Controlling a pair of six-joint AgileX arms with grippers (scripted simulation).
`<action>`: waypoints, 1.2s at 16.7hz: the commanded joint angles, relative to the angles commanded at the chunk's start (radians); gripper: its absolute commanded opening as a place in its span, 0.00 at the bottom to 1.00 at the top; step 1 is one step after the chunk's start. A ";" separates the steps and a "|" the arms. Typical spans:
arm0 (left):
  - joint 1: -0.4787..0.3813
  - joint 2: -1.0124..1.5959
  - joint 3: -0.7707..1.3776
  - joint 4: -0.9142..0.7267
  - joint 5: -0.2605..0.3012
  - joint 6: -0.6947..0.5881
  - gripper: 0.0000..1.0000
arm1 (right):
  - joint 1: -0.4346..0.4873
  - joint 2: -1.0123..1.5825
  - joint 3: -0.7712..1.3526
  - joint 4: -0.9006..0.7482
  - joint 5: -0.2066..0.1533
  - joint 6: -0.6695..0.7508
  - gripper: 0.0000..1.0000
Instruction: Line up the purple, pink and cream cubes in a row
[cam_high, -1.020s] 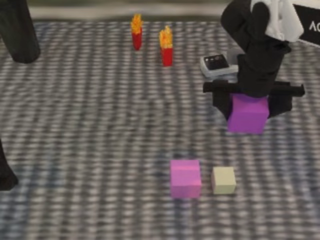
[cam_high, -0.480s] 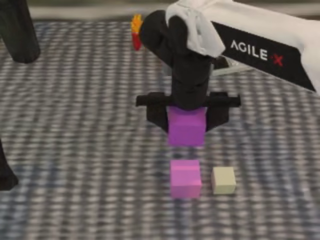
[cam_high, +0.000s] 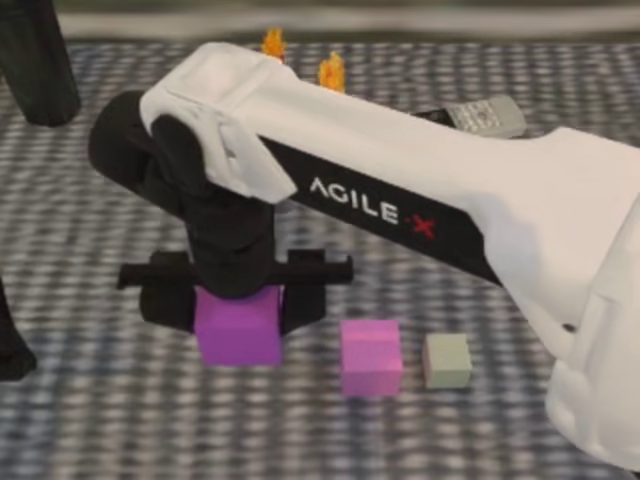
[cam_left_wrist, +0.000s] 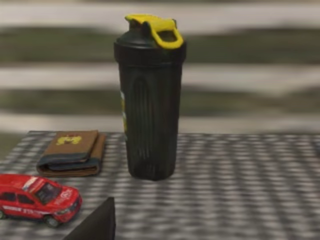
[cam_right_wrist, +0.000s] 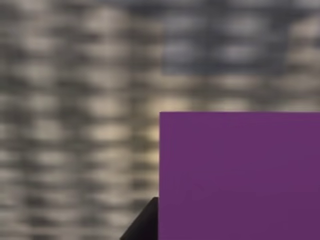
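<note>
Purple cube in right pincer; three cubes total.

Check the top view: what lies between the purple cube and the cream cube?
The pink cube sits between the purple cube, held in the right gripper, and the cream cube, as the top view shows.

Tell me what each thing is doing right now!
Purple cube: held between the right gripper fingers, left of the pink cube.
Pink cube: flat on the table, free.
Cream cube: flat on the table, right of pink.
Shaker bottle: upright, lid shut.
Toy car: on its wheels.
Wallet: lying closed.
</note>
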 joint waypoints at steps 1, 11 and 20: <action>0.000 0.000 0.000 0.000 0.000 0.000 1.00 | 0.000 0.000 0.000 0.000 0.000 0.000 0.00; 0.000 0.000 0.000 0.000 0.000 0.000 1.00 | -0.001 0.015 -0.217 0.235 0.000 0.000 0.00; 0.000 0.000 0.000 0.000 0.000 0.000 1.00 | 0.001 0.019 -0.243 0.262 0.000 0.001 0.30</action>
